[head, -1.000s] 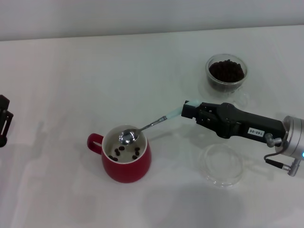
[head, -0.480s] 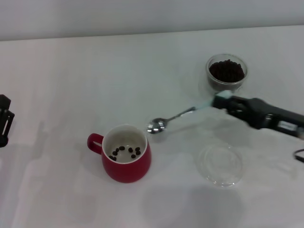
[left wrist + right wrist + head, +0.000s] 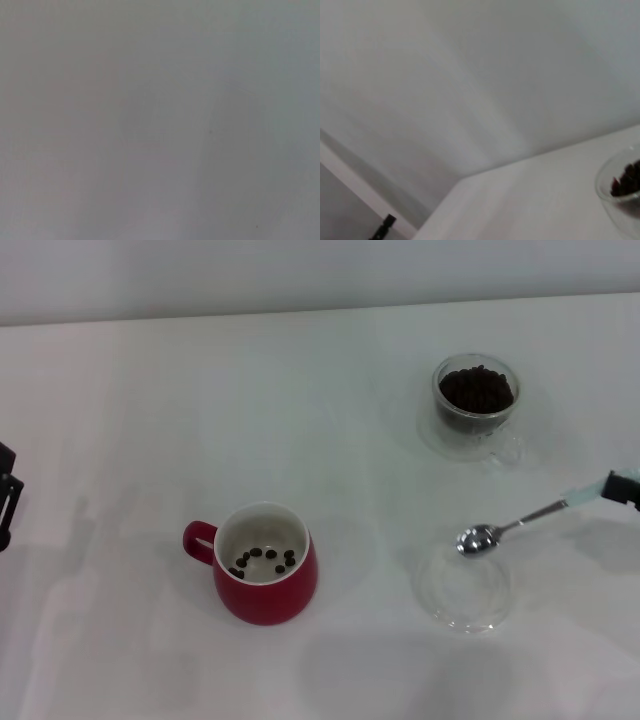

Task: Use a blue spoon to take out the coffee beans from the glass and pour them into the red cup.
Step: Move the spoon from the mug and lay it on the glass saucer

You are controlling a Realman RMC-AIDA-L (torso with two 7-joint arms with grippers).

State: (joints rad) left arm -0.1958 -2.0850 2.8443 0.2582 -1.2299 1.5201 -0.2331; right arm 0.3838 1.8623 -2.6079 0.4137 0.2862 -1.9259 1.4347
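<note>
The red cup (image 3: pixel 265 578) stands left of the middle of the table with several coffee beans (image 3: pixel 262 558) on its white bottom. The glass (image 3: pixel 477 400) stands at the back right, heaped with coffee beans (image 3: pixel 477 389); its rim and beans also show in the right wrist view (image 3: pixel 625 187). The blue spoon (image 3: pixel 520 524) hangs in the air at the right. Its shiny bowl looks empty and sits over the far rim of a flat clear dish. My right gripper (image 3: pixel 626 487) shows only at the right edge, shut on the pale-blue handle end. My left gripper (image 3: pixel 5 498) is parked at the left edge.
A flat shallow clear round dish (image 3: pixel 463 590) lies on the white table (image 3: pixel 330 420) in front of the glass, right of the red cup. The left wrist view shows only bare wall.
My right gripper has drawn back to the right, carrying the spoon from over the red cup to above the clear dish. The arm has almost left the head view. The beans lie in the cup.
</note>
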